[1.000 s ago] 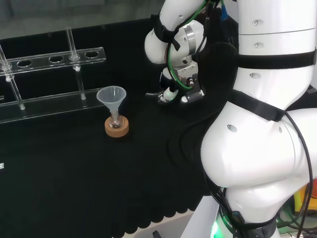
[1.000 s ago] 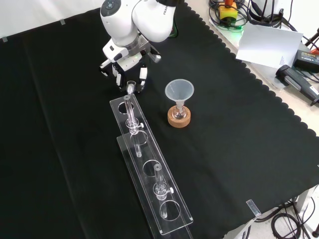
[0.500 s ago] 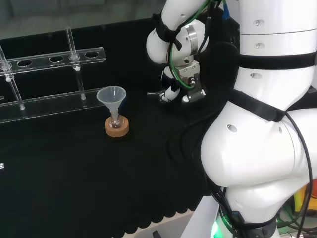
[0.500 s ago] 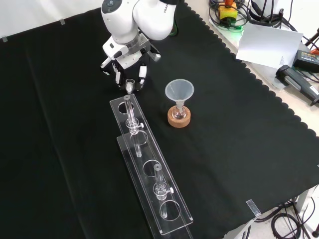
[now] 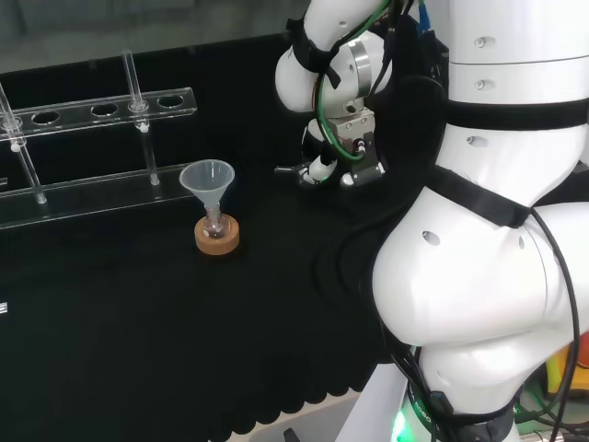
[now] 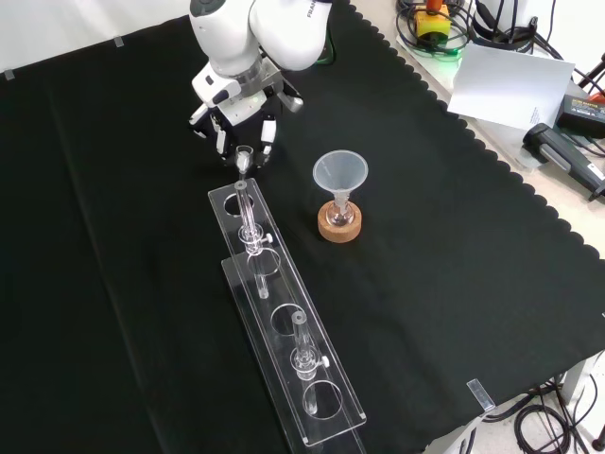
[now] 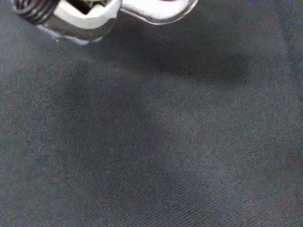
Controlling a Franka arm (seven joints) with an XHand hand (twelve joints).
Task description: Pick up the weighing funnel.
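Since the earlier frames the hand (image 6: 236, 104) has risen a little off the black cloth and drawn slightly toward the top of the front view, and the small clear piece between its fingers has risen with it. Its fingers (image 6: 267, 144) point downward and are curled in on the weighing funnel (image 6: 244, 157), which hangs at their tips just above the far end of the test-tube rack (image 6: 284, 322). In the head view the funnel's short stem juts out sideways to the left of the hand. In the wrist view the weighing funnel (image 7: 156, 8) shows as a rounded, glossy, clear body with a soft shadow on the cloth below it, which suggests that it is clear of the worktop (image 6: 113, 236). As far as the views show, the grasp is made and the lift has begun; what seems left is to raise the piece higher and hold it steady. The hand is hard black and white plastic, the cloth matt and finely woven with a scalloped edge. The rack is a long two-tier slab of clear plastic with round holes, carrying slim glass tubes. To its right in the front view, untouched, the cone-shaped translucent funnel (image 6: 340, 173) stands mouth up, its stem in a small flask (image 6: 339, 210) on a tan cork ring (image 6: 339, 228).
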